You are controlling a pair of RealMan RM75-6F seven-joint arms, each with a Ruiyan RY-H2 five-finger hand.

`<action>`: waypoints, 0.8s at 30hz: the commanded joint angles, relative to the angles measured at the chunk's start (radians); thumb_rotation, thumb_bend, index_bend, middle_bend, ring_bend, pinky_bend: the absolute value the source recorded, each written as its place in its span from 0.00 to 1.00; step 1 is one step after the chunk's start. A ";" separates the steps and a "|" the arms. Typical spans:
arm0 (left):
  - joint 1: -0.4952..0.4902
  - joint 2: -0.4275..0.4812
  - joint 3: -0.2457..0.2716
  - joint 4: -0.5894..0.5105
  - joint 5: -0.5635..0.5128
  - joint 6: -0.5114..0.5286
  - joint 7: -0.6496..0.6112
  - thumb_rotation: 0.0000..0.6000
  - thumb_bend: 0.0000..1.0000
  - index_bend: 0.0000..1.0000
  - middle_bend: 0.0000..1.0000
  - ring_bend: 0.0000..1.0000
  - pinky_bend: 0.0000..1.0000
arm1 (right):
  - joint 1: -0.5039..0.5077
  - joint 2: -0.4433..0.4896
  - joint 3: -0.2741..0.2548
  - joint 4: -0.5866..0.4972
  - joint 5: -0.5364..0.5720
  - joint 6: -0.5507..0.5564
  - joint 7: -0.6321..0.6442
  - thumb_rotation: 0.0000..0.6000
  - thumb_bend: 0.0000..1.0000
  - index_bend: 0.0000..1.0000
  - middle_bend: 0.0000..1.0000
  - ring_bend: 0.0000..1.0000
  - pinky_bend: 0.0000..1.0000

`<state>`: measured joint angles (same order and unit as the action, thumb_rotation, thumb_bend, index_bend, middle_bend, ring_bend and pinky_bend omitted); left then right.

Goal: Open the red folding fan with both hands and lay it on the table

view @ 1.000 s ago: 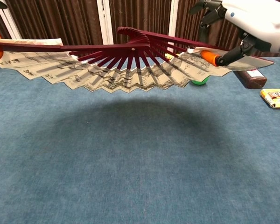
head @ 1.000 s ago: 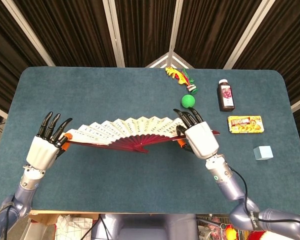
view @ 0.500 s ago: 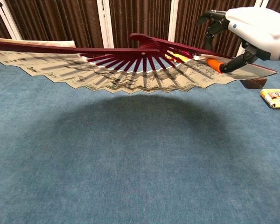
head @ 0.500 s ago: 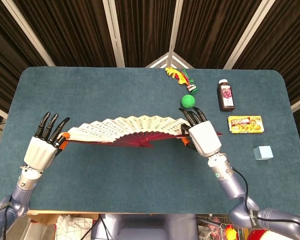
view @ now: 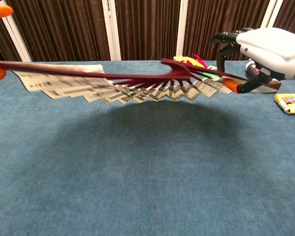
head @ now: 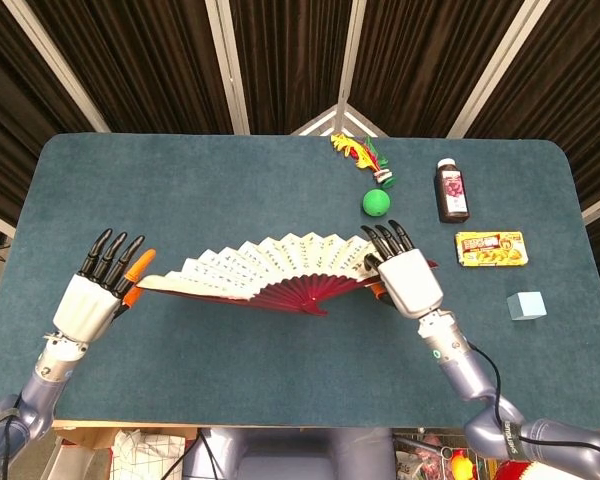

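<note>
The red folding fan (head: 280, 270) is spread wide and held level above the blue table (head: 230, 180), its paper leaf toward the far side. In the chest view the fan (view: 137, 83) is blurred and hangs over its shadow. My right hand (head: 408, 282) pinches the right guard stick, with an orange thumb tip under it in the chest view, where the right hand (view: 265, 49) sits at the upper right. My left hand (head: 92, 298) has its fingers spread upward and its index finger lifted off the left guard stick, whose end lies just above a lower orange fingertip.
Beyond the right hand lie a green ball (head: 377, 203), a brown bottle (head: 452, 190), a yellow packet (head: 491, 248), a pale blue cube (head: 526, 305) and a feathered toy (head: 360, 153). The table's near edge runs well below both wrists.
The fan has tipped flatter, sunk lower and shifted slightly right. My left index finger has lifted away from the left guard stick. The right hand keeps its pinch.
</note>
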<state>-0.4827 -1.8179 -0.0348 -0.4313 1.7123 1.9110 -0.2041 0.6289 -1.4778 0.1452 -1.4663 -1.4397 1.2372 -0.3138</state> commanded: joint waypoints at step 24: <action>0.105 0.075 0.080 -0.135 0.022 -0.029 -0.015 1.00 0.44 0.07 0.00 0.00 0.00 | -0.031 0.166 0.000 0.052 0.086 -0.052 -0.262 1.00 0.35 0.20 0.06 0.08 0.05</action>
<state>-0.3796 -1.7421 0.0435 -0.5650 1.7318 1.8796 -0.2211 0.5983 -1.3423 0.1532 -1.4234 -1.3555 1.1935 -0.5148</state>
